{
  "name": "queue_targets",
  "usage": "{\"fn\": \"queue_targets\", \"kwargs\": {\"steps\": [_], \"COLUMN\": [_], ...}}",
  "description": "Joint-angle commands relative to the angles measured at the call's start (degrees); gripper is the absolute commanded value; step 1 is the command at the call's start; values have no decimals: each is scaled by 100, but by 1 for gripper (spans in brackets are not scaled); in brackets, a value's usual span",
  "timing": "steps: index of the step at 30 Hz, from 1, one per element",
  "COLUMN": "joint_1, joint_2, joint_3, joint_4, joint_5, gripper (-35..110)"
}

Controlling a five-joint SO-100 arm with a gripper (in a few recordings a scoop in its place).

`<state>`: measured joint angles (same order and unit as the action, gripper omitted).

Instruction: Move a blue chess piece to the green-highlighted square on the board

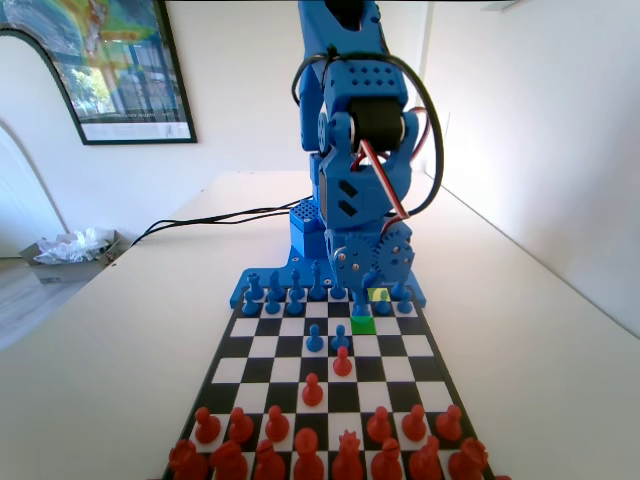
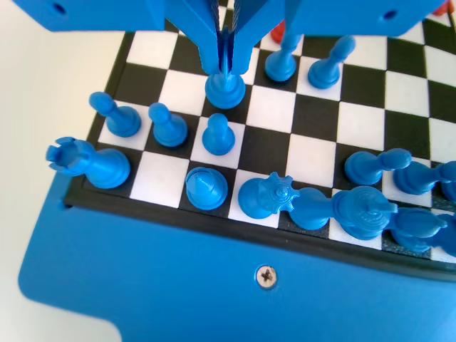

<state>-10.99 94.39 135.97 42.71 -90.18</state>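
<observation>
My gripper hangs low over the near rows of the board, its jaws shut on the head of a blue chess piece, a knight. The knight stands upright one row ahead of the blue pawn row, its base on or just above the square. In the fixed view my gripper is down at the far end of the board, right behind the green-highlighted square. A paler yellow-green square lies just beyond it.
Three blue pawns and the taller back-row pieces crowd the squares below the jaws. Two more blue pawns and two red pawns stand mid-board. The red rows line the near edge.
</observation>
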Motion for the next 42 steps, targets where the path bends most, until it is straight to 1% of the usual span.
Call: {"fn": "queue_targets", "kwargs": {"steps": [1, 35, 42], "joint_1": [-79, -53, -44], "joint_2": [35, -185, -193], "joint_3": [-35, 79, 193], "joint_4": [9, -413, -580], "joint_5": [0, -114, -123], "gripper": [1, 1, 3]}}
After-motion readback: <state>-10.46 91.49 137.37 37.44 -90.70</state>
